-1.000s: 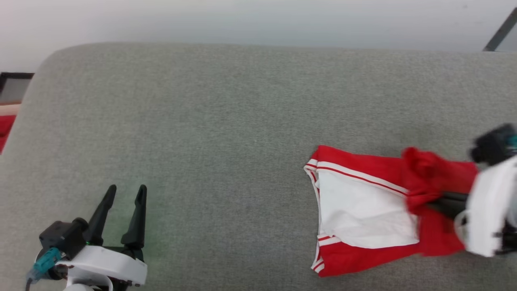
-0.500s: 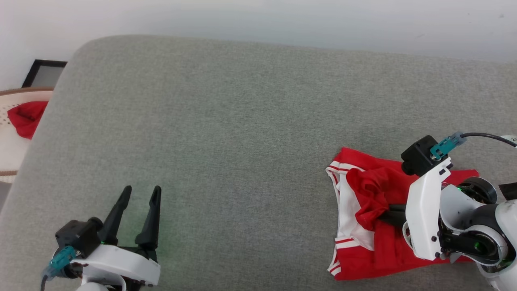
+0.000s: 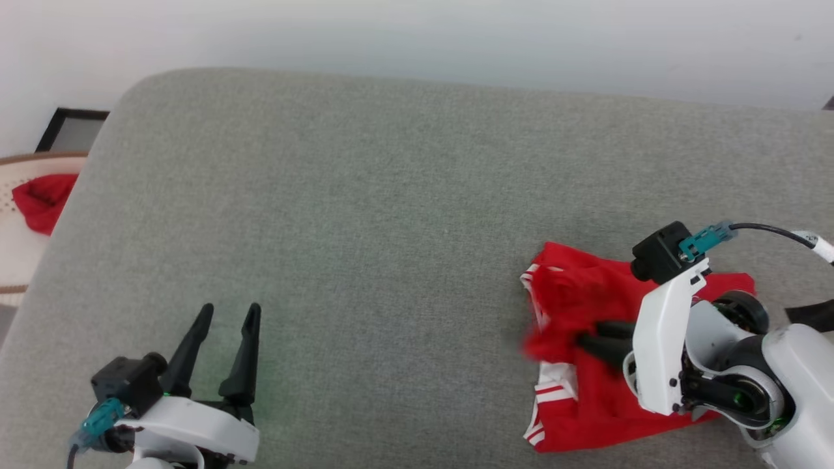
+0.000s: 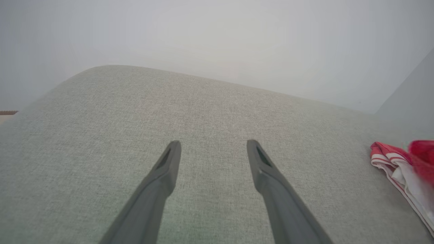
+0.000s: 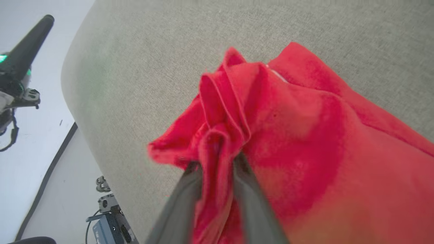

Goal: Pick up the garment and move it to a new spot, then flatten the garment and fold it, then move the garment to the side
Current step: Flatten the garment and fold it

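Note:
The garment (image 3: 586, 417), bright red with white striped trim, lies bunched on the right part of the grey cushion (image 3: 365, 215). My right gripper (image 3: 582, 339) reaches over it from the right. Its jaws stand slightly apart on a raised fold of red cloth, and the right wrist view shows the garment (image 5: 305, 135) wedged in the right gripper (image 5: 218, 162). My left gripper (image 3: 228, 309) rests open and empty at the lower left, far from the cloth. Past the open left gripper (image 4: 212, 144), the left wrist view catches the garment's (image 4: 400, 169) striped edge at its far right.
A pale basket (image 3: 13, 260) holding a red cloth (image 3: 39, 195) stands beyond the cushion's left end, with a black frame (image 3: 65, 127) behind it. A white wall runs along the back. Small devices (image 5: 112, 227) sit on the floor below the cushion's edge.
The head camera has shifted. My right gripper has drawn the raised red fold leftward over the white panel, which is now mostly covered. The left gripper has kept its pose.

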{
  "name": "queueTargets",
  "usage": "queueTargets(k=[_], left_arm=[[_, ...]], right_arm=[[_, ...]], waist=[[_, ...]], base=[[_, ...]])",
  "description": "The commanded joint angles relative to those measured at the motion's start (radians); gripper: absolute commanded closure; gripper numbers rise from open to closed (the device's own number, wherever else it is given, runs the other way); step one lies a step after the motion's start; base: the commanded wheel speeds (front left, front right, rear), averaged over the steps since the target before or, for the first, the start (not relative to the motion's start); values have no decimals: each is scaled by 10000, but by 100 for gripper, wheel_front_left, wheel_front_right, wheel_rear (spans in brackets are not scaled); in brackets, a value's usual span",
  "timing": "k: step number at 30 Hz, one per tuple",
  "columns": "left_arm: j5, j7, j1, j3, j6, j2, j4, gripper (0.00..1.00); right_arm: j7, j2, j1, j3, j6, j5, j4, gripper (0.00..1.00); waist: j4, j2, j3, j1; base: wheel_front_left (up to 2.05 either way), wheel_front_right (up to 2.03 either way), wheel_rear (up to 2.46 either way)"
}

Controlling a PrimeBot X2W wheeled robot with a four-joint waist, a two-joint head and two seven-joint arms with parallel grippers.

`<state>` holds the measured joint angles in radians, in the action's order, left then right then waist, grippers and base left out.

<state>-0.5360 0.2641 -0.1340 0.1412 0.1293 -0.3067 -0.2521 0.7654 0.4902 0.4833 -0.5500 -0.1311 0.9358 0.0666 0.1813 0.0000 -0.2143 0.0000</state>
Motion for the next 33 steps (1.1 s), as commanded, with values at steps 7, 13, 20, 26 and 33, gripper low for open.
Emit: queueTargets(k=[7, 13, 20, 26, 33], left_arm=[[-103, -5, 229, -45, 23, -126, -121, 0], [-180, -5, 336, 49, 23, -219, -250, 0], [-259, -5, 381, 96, 23, -283, -522, 0], [-289, -5, 532, 109, 23, -331, -812, 0], [-331, -5, 970, 13, 23, -299, -936, 0]], right_arm=[[-985, -37, -104, 403, 9, 528, 319, 0], [-2308, 570, -425, 981, 9, 298, 565, 0], [-4340, 1184, -964, 1664, 9, -184, 1242, 0], [-6468, 1176, -1512, 2095, 9, -890, 2087, 0], [-8247, 722, -2234, 2313, 9, -1347, 2512, 0]], waist=[[-495, 0, 428, 0], [-866, 0, 734, 0], [-1226, 0, 1036, 0], [-1518, 0, 1420, 0], [-1680, 0, 2070, 0]], base=[[0, 0, 0], [0, 0, 0], [0, 0, 0], [0, 0, 0], [0, 0, 0]])
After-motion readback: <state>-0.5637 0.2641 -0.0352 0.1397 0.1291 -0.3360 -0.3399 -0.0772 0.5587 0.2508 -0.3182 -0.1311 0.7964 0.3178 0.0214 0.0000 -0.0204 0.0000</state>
